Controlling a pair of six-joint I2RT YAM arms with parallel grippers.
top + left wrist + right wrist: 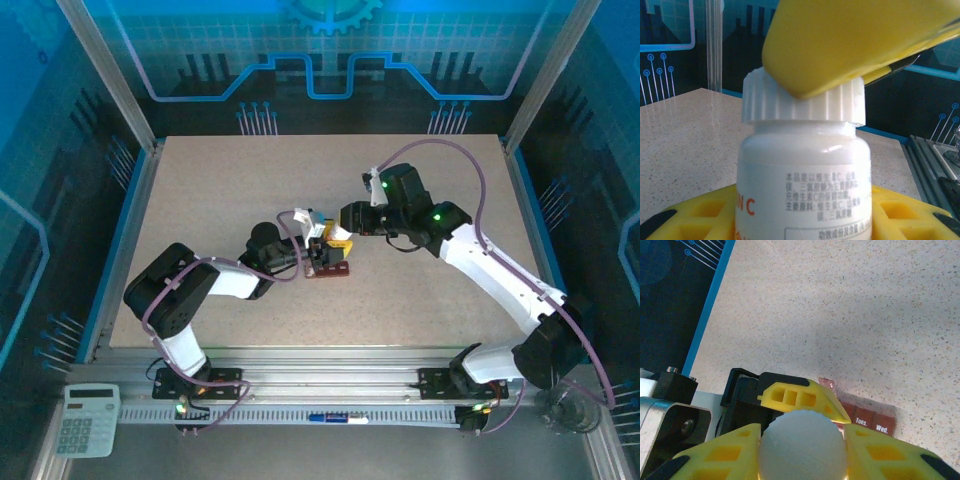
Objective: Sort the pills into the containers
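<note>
Left arm (200, 285) and right arm (490, 260) reach inward and meet at mid-counter (840, 315). Left gripper (800, 220) clamps the bottle (805, 165). Right gripper (802, 450) is opening around its ribbed cap (805, 105). Containers (871, 419) lie on the counter just beside the grippers. Lids marked Tues. and Wed. show, the rest is hidden, and contents cannot be made out.

The bottle (805, 180) is cut off at the lower edge, between the left fingers (695, 217). The top of its cap (805, 102) is hidden under a right finger (850, 40), and the fine label print is mostly legible. The containers (872, 422) lie beyond the fingers with one end hidden behind a left finger, so the compartment count cannot be told.
</note>
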